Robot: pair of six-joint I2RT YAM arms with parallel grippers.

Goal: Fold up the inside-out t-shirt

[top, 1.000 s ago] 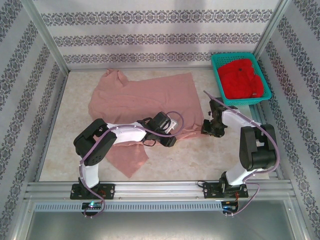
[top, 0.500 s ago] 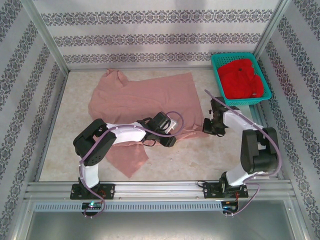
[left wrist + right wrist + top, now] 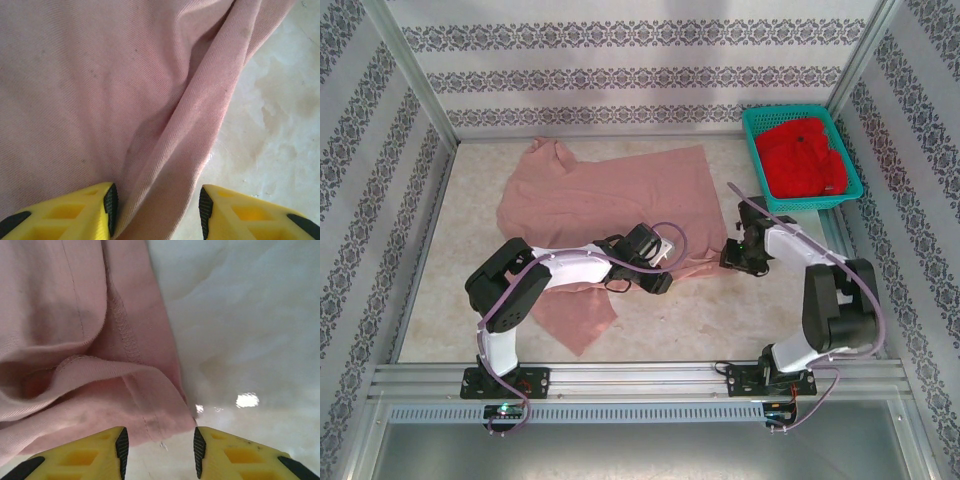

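Since the earlier frame the right arm has shifted only a little: its elbow stands slightly more to the right, and its gripper has slid a bit to the left, towards the cloth. Left arm and shirt lie as they did.

On the table (image 3: 720, 320), the inside-out t-shirt (image 3: 610, 195) is the largest thing. It is spread flat over the far and middle part, more to the left side. One sleeve is bunched near the far edge and one flap reaches towards the near edge, left of the middle. Its right border ends well right of the middle of the table.

At the far right corner stands a teal basket (image 3: 752, 150) with a red garment (image 3: 805, 155) inside, well apart from the shirt.

The left gripper (image 3: 658, 283) rests low on the near border of the shirt. In its wrist view the left gripper (image 3: 155, 202) has its jaws about half wide, with a raised fold of the t-shirt (image 3: 100, 90) lying between them; they do not squeeze it.

The right gripper (image 3: 732, 258) is at the right border of the shirt. In its wrist view the right gripper (image 3: 157, 445) is also parted, holding nothing. The stitched hem corner of the t-shirt (image 3: 75, 340) comes just in front of the right finger, and bare table shows between the jaws.
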